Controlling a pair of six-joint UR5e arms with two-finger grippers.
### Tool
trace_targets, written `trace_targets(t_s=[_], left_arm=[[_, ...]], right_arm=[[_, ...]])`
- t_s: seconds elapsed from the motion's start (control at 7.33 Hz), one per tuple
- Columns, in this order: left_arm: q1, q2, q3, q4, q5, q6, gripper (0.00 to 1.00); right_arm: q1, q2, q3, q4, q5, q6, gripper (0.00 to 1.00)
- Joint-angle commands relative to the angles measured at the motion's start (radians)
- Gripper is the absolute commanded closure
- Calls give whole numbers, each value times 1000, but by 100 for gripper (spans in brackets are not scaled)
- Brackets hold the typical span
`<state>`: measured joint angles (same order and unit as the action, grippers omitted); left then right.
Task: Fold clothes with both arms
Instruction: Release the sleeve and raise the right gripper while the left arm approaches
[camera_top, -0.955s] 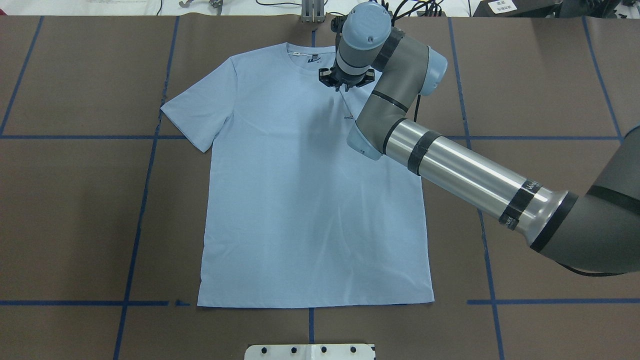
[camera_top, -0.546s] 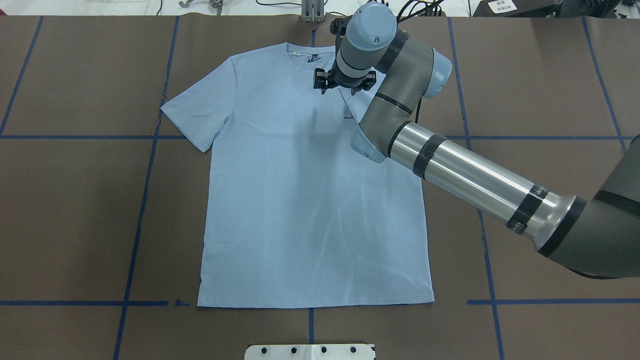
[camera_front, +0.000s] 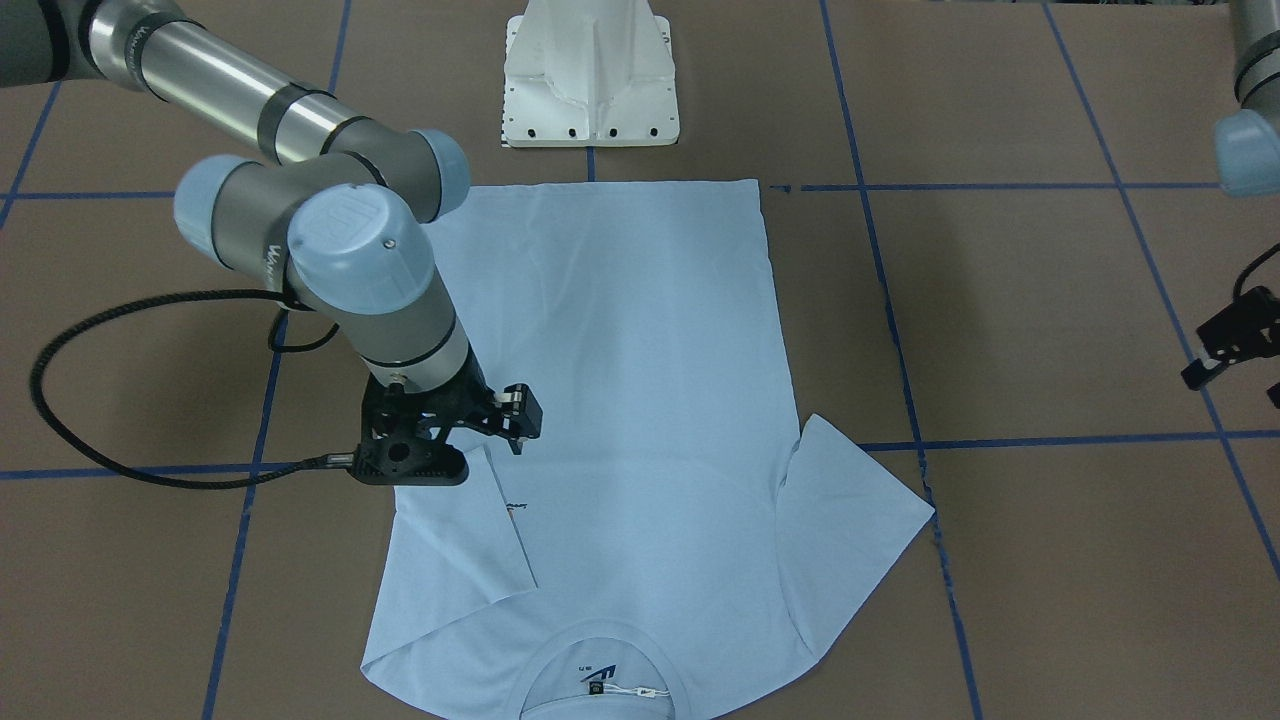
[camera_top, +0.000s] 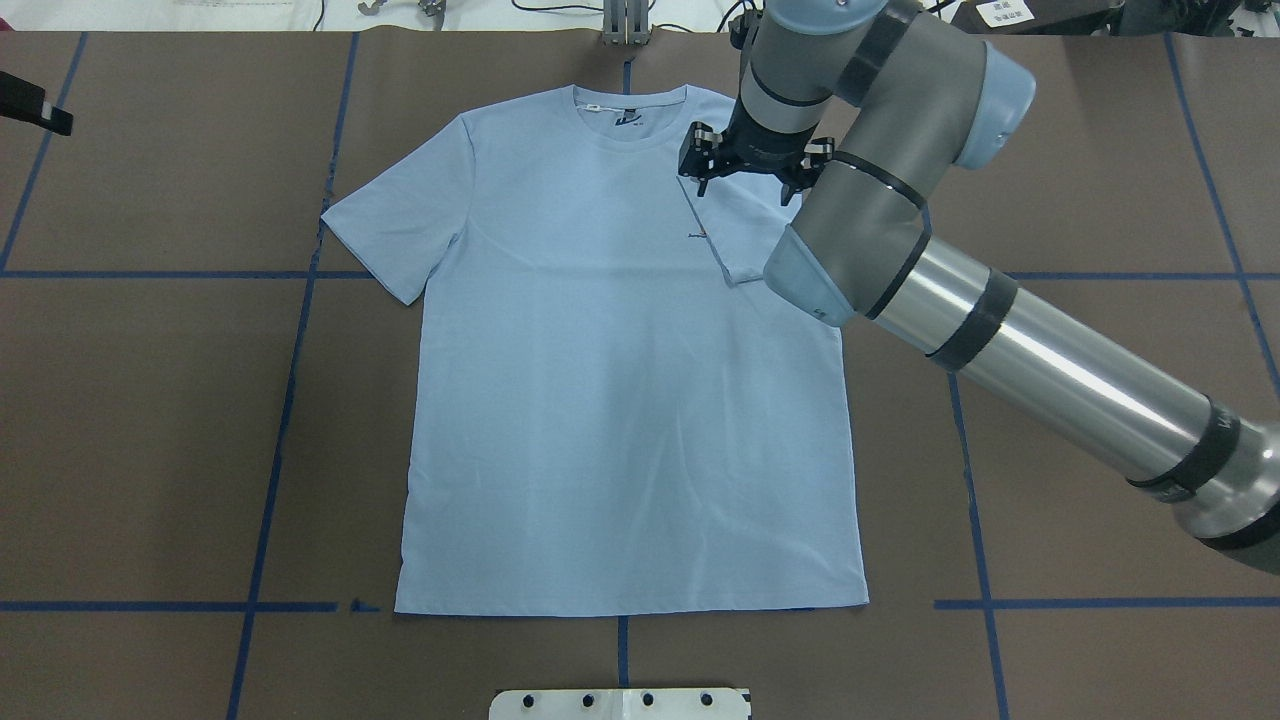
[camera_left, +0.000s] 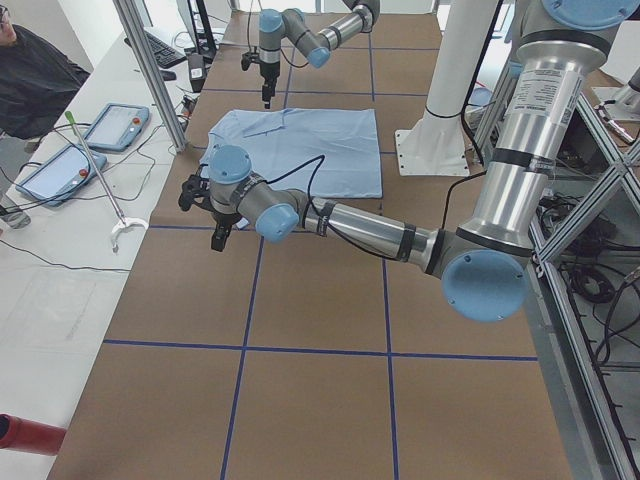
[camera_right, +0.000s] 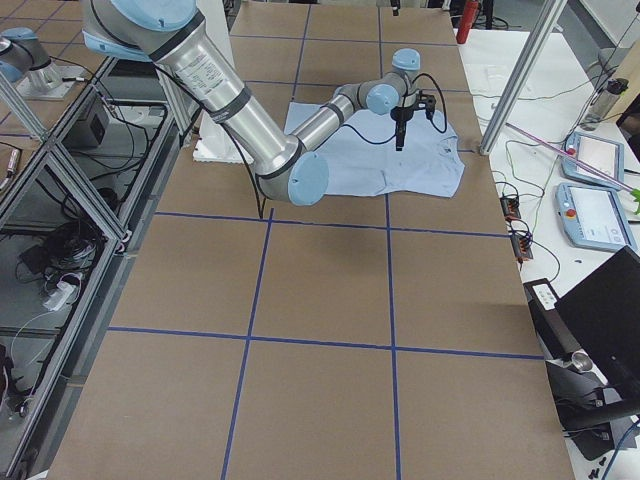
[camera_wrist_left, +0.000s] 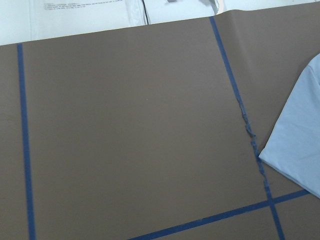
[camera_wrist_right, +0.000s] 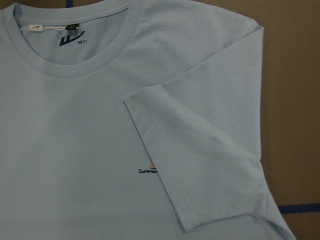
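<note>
Brown table (camera_top: 150, 400), T-shirt (camera_top: 600, 400), folded-in sleeve (camera_wrist_right: 210, 140) half hidden overhead, whole wrist-side.

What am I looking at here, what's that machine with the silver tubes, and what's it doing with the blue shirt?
It is a robot with two jointed arms at a brown table. Two cameras look down on the table, one from behind the robot and one facing it; two look along it from the ends; one rides on each wrist. A light blue T-shirt lies flat, front up. The sleeve on the robot's right lies folded over the chest, partly covering the small print. The right arm hangs above that sleeve, jaws open, holding nothing. The left arm is off to the side, over the table; its jaws are open.
</note>
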<state>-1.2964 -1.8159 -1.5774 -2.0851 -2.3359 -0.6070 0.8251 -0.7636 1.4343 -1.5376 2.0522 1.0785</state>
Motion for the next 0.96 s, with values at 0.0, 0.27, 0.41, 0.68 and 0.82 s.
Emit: trace_targets(t_s=[0.0, 0.27, 0.41, 0.68, 0.82], left_arm=[[165, -44, 13, -73, 183, -257, 0], [309, -103, 72, -108, 341, -470, 0], [368, -137, 144, -163, 424, -555, 0], [396, -205, 311, -266, 480, -585, 0], [410, -227, 350, -273, 534, -591, 0]], right_arm=[[57, -125, 148, -75, 38, -84, 0], [139, -205, 175, -75, 115, -257, 0], [155, -218, 175, -73, 131, -291, 0], [146, -218, 166, -68, 125, -293, 0], [146, -218, 164, -65, 125, -292, 0]])
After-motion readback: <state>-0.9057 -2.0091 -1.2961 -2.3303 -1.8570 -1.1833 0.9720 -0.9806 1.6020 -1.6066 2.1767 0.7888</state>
